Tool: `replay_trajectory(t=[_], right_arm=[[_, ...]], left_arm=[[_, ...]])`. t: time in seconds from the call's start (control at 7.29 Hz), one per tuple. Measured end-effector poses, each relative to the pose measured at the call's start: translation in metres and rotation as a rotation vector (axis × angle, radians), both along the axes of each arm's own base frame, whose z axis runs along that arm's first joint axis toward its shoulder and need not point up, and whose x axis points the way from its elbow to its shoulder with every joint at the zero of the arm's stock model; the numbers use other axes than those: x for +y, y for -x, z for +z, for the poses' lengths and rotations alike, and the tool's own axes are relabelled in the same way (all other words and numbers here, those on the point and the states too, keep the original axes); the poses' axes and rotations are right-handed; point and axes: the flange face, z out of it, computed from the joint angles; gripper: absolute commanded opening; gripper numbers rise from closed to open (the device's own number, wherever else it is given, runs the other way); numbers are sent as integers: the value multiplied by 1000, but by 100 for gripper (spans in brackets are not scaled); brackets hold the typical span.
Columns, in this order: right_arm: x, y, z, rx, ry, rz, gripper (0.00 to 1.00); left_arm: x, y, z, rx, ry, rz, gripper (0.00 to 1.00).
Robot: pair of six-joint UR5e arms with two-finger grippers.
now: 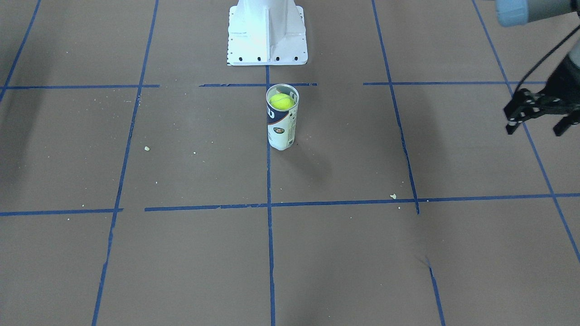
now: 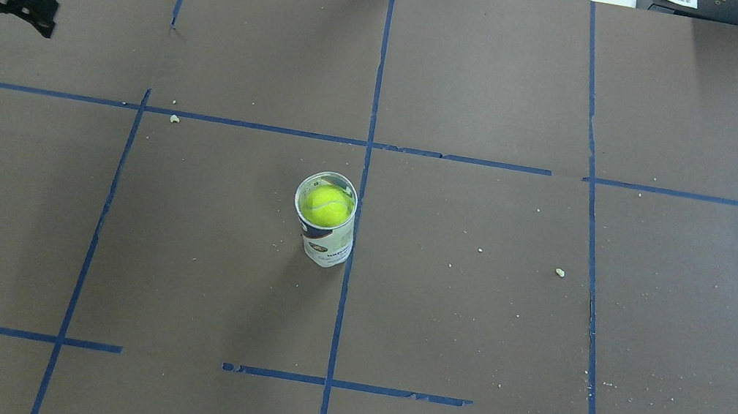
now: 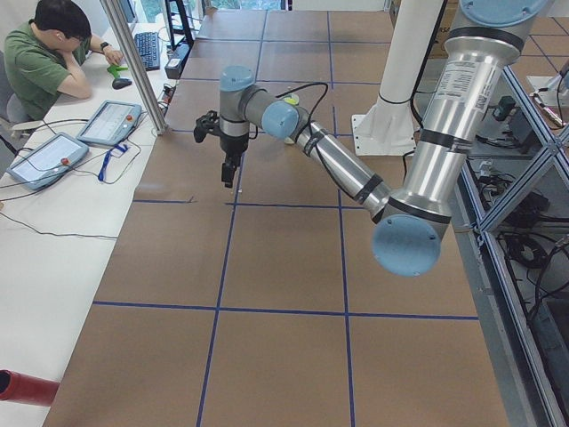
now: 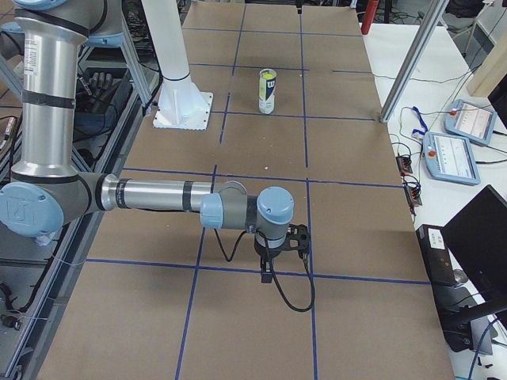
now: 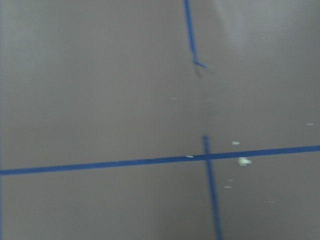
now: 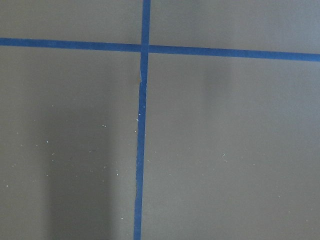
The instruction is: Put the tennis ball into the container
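Observation:
The tennis ball (image 1: 282, 101) sits inside the container (image 1: 282, 132), filling its mouth just below the metal rim. The clear can with its white and navy label stands upright mid-table on a blue tape line, with the tennis ball (image 2: 328, 206) and the container (image 2: 329, 245) also showing from overhead. My left gripper (image 1: 534, 131) hovers far off to that side, open, with nothing between its fingers; overhead the left gripper (image 2: 6, 20) sits at the far left edge. The right gripper (image 4: 268, 273) points down at bare table far from the can (image 4: 268, 91); it is open.
The white pedestal (image 1: 267, 40) stands just behind the can. Blue tape lines grid the brown table, with small crumbs (image 2: 559, 272) scattered about. An operator (image 3: 40, 58) sits at a side desk with tablets (image 3: 108, 122) beyond the table's far edge.

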Motion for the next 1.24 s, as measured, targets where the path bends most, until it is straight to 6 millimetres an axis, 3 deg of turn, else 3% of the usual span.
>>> replay_trajectory(t=[0.14,0.27,0.41,0.69,0.82,1.24], right_arm=[[0,0,0,0,0,0,100],[0,0,0,0,-1,0,100],[0,0,0,0,0,0,100],[0,0,0,0,-1,0,100],[0,0,0,0,-1,0,100],[0,0,0,0,-1,0,100]], left_arm=[[8,52,48,-10,7,18,100],[26,91,95,-14,47,6,100],[51,112,138,-12,84,-5,100],[93,121,193,34,129,-7,100],[101,120,209,55,155,-8,100],[104,128,213,126,168,-31,100]])
